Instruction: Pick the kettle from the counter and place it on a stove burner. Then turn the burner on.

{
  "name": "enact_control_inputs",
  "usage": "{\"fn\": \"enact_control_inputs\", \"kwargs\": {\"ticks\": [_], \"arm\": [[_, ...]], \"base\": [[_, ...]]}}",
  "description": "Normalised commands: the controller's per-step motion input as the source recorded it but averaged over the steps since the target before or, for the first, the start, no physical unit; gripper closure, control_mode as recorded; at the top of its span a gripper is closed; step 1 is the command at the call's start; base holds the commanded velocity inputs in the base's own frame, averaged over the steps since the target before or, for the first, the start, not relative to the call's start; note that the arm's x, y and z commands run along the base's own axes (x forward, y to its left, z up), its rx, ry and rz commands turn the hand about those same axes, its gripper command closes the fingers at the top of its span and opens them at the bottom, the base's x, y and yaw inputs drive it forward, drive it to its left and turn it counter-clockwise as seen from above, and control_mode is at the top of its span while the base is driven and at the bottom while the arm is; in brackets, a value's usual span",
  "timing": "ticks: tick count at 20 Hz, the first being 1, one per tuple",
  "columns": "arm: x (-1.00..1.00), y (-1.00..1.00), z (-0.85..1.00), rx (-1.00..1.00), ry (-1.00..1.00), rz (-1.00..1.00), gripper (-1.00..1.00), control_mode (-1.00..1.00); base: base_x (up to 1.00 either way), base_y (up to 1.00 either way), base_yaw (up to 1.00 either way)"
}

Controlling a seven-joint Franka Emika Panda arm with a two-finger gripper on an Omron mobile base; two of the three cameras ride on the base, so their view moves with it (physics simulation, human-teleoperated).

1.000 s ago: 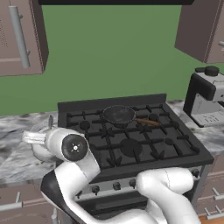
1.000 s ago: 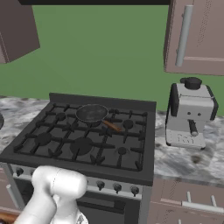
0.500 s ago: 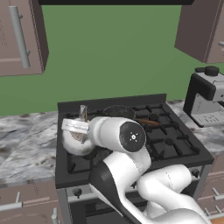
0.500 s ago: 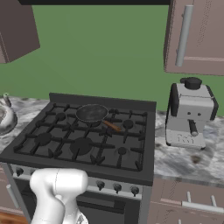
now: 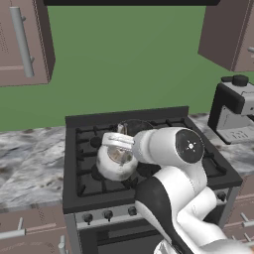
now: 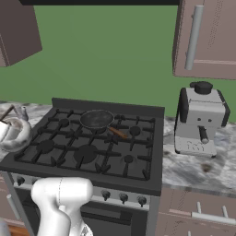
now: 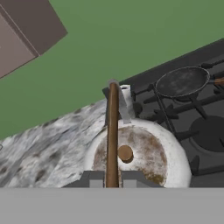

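Arm bends leftward, fingers point(image 7: 112, 179) clamped on kettle point(image 5: 116, 161) handle above stove point(image 5: 84, 186).

Soft, even light is filling all three rendered views, with no glare and no single bright source showing itself. Only faint, diffuse shading is lying under the grates of the stove point(image 6: 92, 147) and beneath the kettle point(image 5: 116, 161), while the green wall point(image 5: 129, 59) is reading flat and uniform. Edges are staying crisp without motion blur or lens bending, though the marbled bench point(image 7: 48, 140) texture is looking coarse and slightly smeared up close.
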Motion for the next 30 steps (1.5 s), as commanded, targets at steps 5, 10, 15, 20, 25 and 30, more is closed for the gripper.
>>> {"fn": "enact_control_inputs", "kwargs": {"ticks": [5,10,15,20,25,30], "arm": [[0.05,0.0,0.0,0.0,0.02,0.0,1.0,-1.0],[0.27,0.0,0.0,0.0,0.08,0.0,1.0,-1.0],[0.39,0.0,0.0,-0.01,0.11,0.0,1.0,-1.0],[0.38,0.0,-0.13,-0.09,0.01,0.0,1.0,-1.0],[0.3,0.0,-0.31,-0.18,0.0,0.0,1.0,-1.0],[0.36,0.0,-0.25,-0.06,0.0,0.0,1.0,-1.0]], "base": [[0.0,0.0,0.0],[0.0,0.0,0.0],[0.0,0.0,0.0],[0.0,0.0,0.0],[0.0,0.0,0.0],[0.0,0.0,0.0]]}}
